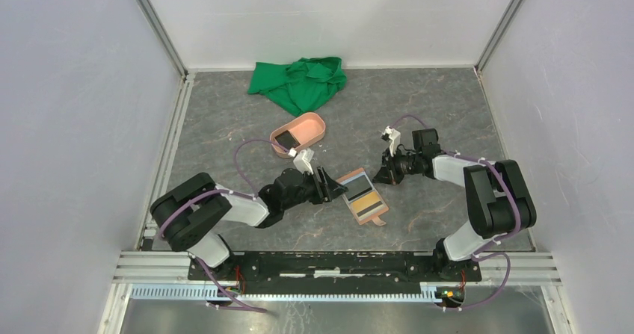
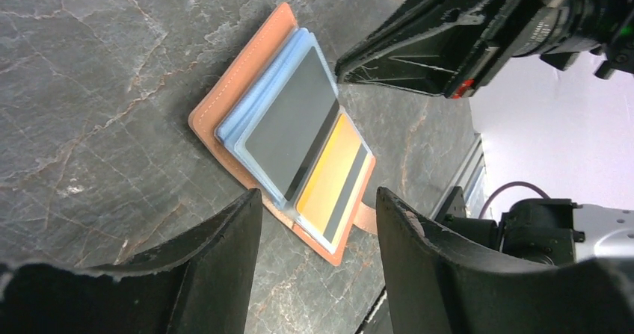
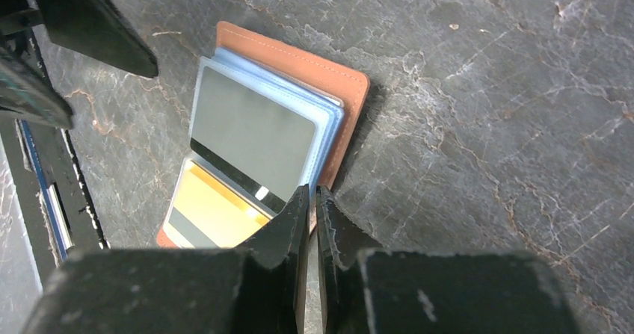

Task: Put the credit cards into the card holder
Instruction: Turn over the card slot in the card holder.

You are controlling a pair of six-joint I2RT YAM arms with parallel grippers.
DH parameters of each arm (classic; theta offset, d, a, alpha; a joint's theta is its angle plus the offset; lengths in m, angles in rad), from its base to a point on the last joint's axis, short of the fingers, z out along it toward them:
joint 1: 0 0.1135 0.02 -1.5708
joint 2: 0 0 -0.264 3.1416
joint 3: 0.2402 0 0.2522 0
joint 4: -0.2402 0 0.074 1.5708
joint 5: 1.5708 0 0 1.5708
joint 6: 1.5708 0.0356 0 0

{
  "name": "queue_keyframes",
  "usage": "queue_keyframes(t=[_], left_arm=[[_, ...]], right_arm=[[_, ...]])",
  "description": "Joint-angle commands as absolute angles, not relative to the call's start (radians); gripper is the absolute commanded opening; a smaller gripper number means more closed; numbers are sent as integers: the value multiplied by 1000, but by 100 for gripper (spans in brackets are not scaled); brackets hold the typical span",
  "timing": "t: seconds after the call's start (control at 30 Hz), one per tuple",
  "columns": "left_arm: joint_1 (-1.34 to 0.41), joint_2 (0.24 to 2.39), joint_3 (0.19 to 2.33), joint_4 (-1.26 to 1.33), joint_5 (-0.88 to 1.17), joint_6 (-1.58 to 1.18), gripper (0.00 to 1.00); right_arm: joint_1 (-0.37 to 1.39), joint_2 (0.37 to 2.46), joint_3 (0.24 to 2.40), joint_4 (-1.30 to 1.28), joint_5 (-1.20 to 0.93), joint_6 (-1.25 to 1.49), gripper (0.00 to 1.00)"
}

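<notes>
Here, the card holder [image 1: 364, 197] lies open on the table [image 1: 448, 102] between the spread left gripper [image 2: 318, 203] and the clenched right gripper [image 3: 312, 196], where a nudge could flip its sleeves [image 3: 327, 117] shut.

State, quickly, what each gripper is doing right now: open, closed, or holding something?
Left gripper: open, empty.
Right gripper: shut beside the card holder; no visible grip on anything.

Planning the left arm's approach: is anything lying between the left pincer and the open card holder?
Nothing visible. The open left pincer faces the card holder's near edge with no object between; the shut right pincer is on the holder's opposite side.
</notes>
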State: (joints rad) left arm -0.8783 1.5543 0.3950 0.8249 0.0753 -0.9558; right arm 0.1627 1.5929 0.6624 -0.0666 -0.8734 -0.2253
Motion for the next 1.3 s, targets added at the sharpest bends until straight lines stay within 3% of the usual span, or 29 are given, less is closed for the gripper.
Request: queue_keyframes(t=[0.0,0.6,0.8,1.0,1.27], left_arm=[[-879,1591,434,817,43,-989,64],[-879,1648,467,830,37,-1024,63],[-879,1683,480,853,31,-1031,59],[-878,1713,498,872,38,-1035,50],[-878,1722,500,873,21,-1035,47]], right_arm=[[164,1602,701,-84,-923,-259,13],[165,1605,720,-127,-967,-308,22],[164,1605,722,-132,-972,-316,28],[165,1608,725,-138,-974,-321,28],[163,1611,727,-144,-976,-325,28]])
